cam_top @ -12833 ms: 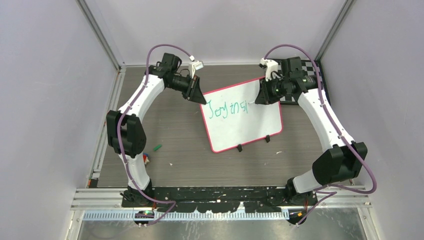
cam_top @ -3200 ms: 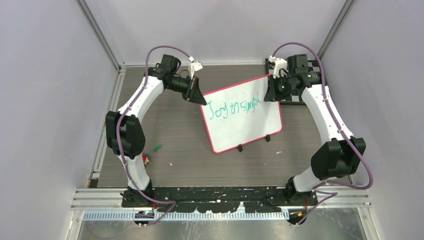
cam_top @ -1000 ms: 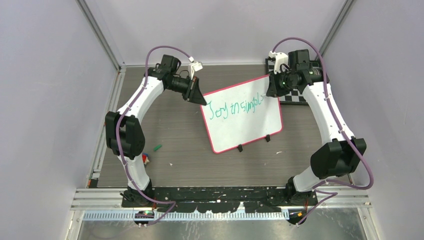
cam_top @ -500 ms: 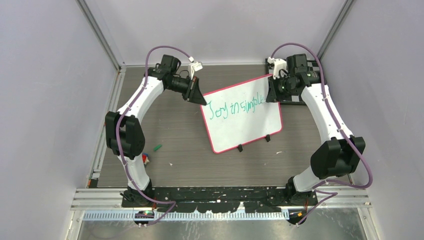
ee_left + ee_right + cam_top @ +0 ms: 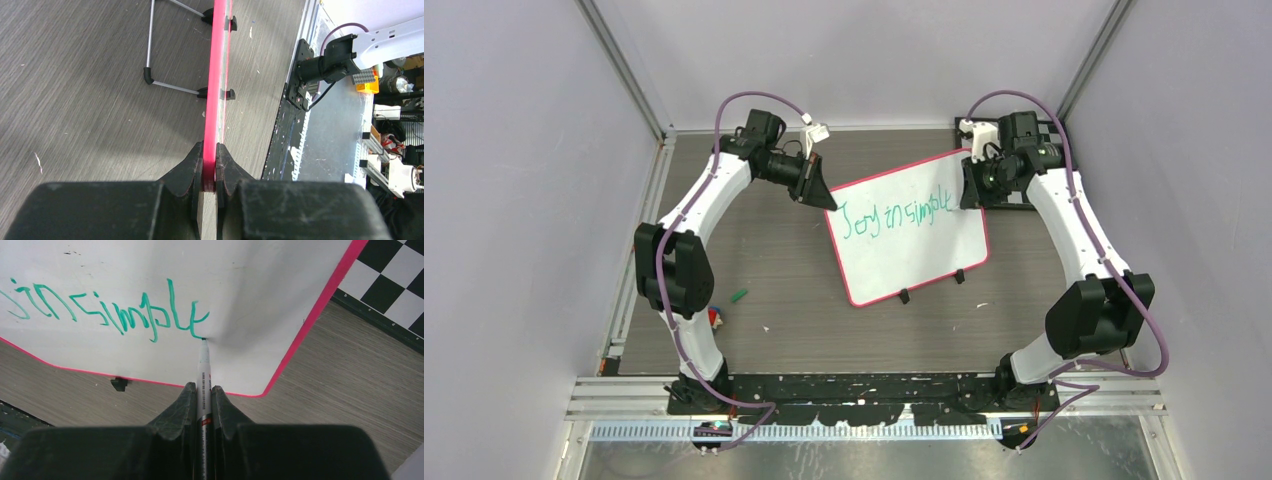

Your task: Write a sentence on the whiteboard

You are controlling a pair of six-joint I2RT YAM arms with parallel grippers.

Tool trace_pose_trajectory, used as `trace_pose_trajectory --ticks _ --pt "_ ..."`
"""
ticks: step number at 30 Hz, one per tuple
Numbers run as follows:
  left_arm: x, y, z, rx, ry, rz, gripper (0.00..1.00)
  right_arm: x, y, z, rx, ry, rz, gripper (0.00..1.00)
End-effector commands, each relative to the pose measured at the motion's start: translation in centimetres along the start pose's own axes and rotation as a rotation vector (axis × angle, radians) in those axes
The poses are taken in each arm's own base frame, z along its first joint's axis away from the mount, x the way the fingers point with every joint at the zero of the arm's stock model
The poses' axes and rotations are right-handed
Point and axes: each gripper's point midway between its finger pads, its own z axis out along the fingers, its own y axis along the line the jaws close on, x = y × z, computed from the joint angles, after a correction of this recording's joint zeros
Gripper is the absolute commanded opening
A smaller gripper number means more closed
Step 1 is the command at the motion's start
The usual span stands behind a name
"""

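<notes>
While left end effector pinches whiteboard rim, right end effector clamps marker, tip seemingly touching sentence

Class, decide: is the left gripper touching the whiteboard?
Touching. The left wrist view shows the left gripper closed on the pink rim of the whiteboard, a finger pressed against each side.

- On the whiteboard, the top camera lets me read one line of green lettering: "Joy in simple". It runs across the whiteboard's upper part.
- My right wrist camera catches only "in simple" of that line, ending near a rounded corner of the whiteboard.
- The marker at the line's end has small print on its barrel, too fine for me to read.
</notes>
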Motion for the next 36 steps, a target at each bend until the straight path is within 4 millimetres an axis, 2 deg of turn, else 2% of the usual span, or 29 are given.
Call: trace_pose_trajectory --ticks 1,5,10,13,17,19,25,31,36 --pt "0.2 0.4 0.1 -0.05 0.016 0.063 0.0 -2.5 -1.6 -1.7 0.082 -0.096 -0.044 0.0" --pt "0.1 0.3 0.1 -0.052 0.015 0.065 0.0 -2.8 -1.5 -2.0 0.077 -0.1 -0.045 0.0" --pt "0.0 0.1 0.0 -0.05 0.014 0.065 0.01 -3.1 0.0 -3.2 0.012 -0.118 -0.056 0.0" --pt "-0.3 -0.3 -0.2 -0.042 0.016 0.06 0.2 -3.0 1.7 -4.2 -0.053 -0.124 -0.069 0.0" --pt "-0.7 -1.1 -0.7 -0.043 0.006 0.073 0.39 -2.6 4.0 -5.1 -0.12 -0.12 -0.093 0.0" --pt "-0.8 -1.4 -0.9 -0.048 0.0 0.077 0.45 -2.3 5.2 -5.3 -0.146 -0.111 -0.113 0.0" --pt "-0.2 -1.4 -1.6 -0.072 -0.001 0.065 0.58 -1.6 9.4 -5.1 -0.22 -0.111 -0.165 0.0" --pt "1.0 -0.3 -2.9 -0.098 -0.034 0.003 0.64 -0.2 13.5 -4.3 -0.324 -0.12 -0.197 0.0" --pt "2.3 -0.3 -3.0 -0.092 -0.046 -0.021 0.67 0.5 15.6 -3.1 -0.388 -0.129 -0.194 0.0"
